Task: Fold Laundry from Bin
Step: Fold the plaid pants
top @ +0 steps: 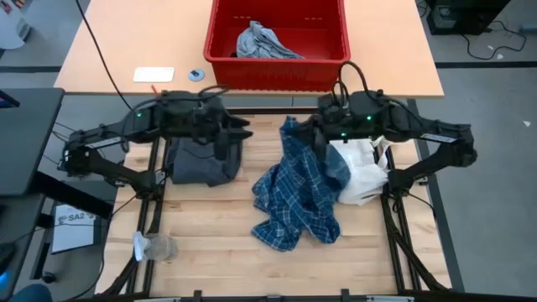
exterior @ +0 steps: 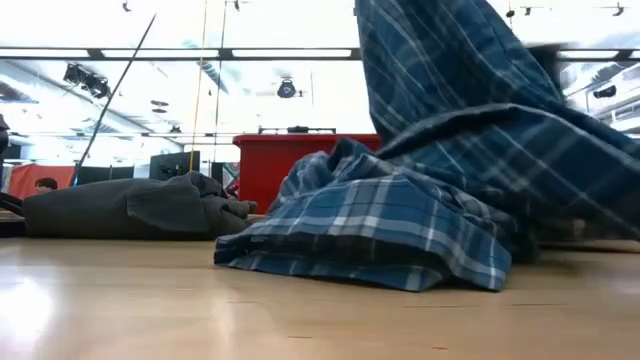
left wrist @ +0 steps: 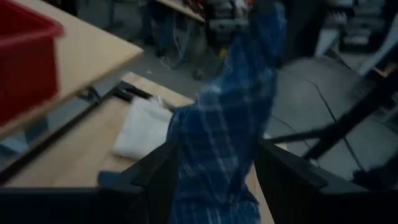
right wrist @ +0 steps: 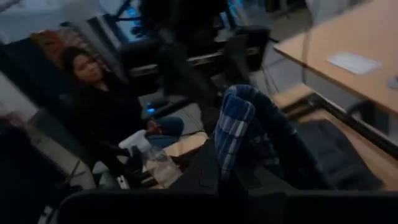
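Two garments are out on the counter and one light grey piece [top: 262, 40] lies in the red bin [top: 220, 25] on the farther table beyond the counter's far edge.

Nearest the counter's front edge, the lower half of the blue-and-white plaid shirt [top: 294, 201] pools in a crumpled heap around the middle. From there it rises toward the far edge, because the right gripper [top: 312, 134] has its jaws pinched shut on the shirt's top edge and holds it up; I judge this lift is meant to let the cloth hang free so it can be spread for folding.

Just right of the shirt a white fabric bag [top: 362, 172] lies under the right arm. Left of centre, toward the far edge, a dark grey garment [top: 201, 164] rests in a low mound. The left gripper [top: 239, 130] hangs over it with its jaws partly apart and empty, facing the raised shirt, probably ready to take a second corner.
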